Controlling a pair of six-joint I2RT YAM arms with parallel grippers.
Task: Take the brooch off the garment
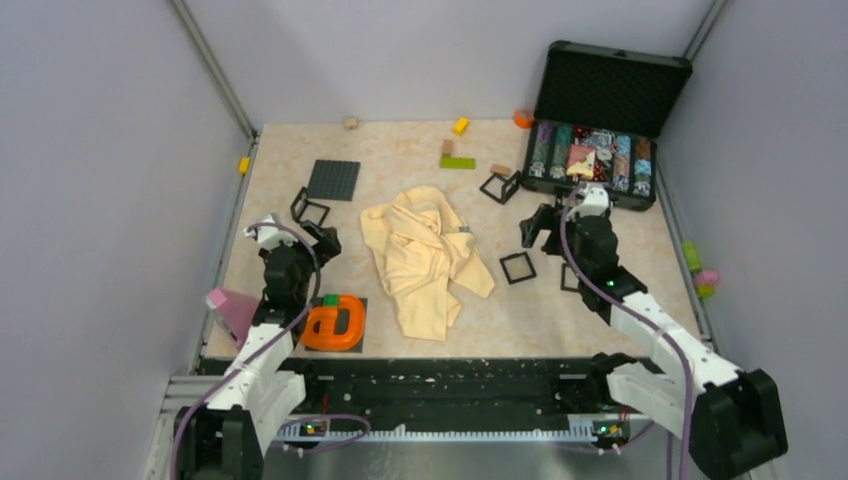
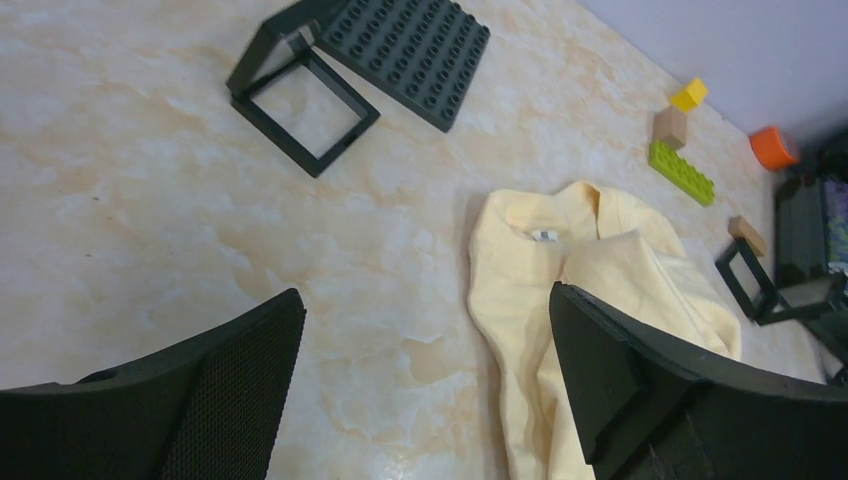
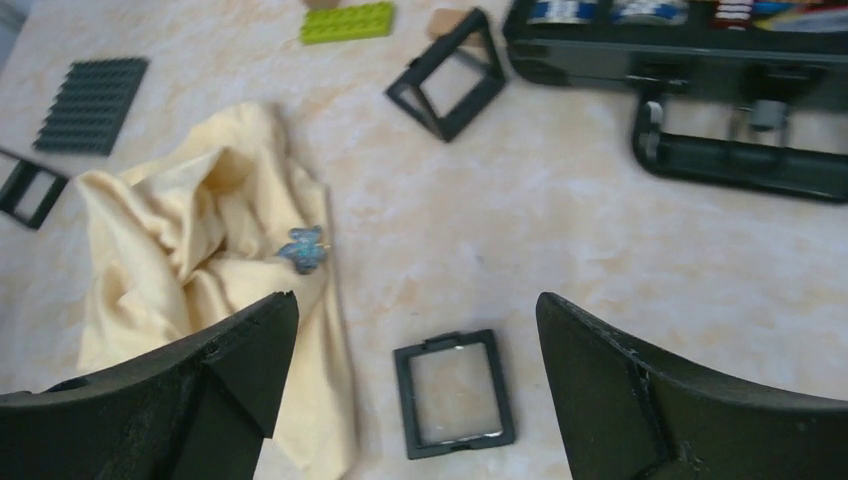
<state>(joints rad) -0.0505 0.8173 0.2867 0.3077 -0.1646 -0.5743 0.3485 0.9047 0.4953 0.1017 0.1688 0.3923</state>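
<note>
A pale yellow garment (image 1: 425,260) lies crumpled at the table's middle; it also shows in the left wrist view (image 2: 600,260) and the right wrist view (image 3: 180,230). The brooch (image 3: 303,247) is a tiny star-like piece that looks blue-grey here, sitting on the garment's right edge (image 1: 466,231). My right gripper (image 3: 417,300) is open and empty, above a flat black square frame (image 3: 455,392), to the right of the brooch and apart from it (image 1: 540,228). My left gripper (image 2: 425,300) is open and empty over bare table at the garment's left edge (image 1: 322,240).
An open black case (image 1: 600,150) of chips stands at the back right. A dark baseplate (image 1: 333,180) lies to the back left of the garment, and black frames (image 1: 310,210) (image 1: 500,187) lie to its left and right. An orange object (image 1: 335,322) and a pink piece (image 1: 232,310) sit near left. A green brick (image 1: 458,162) lies at the back.
</note>
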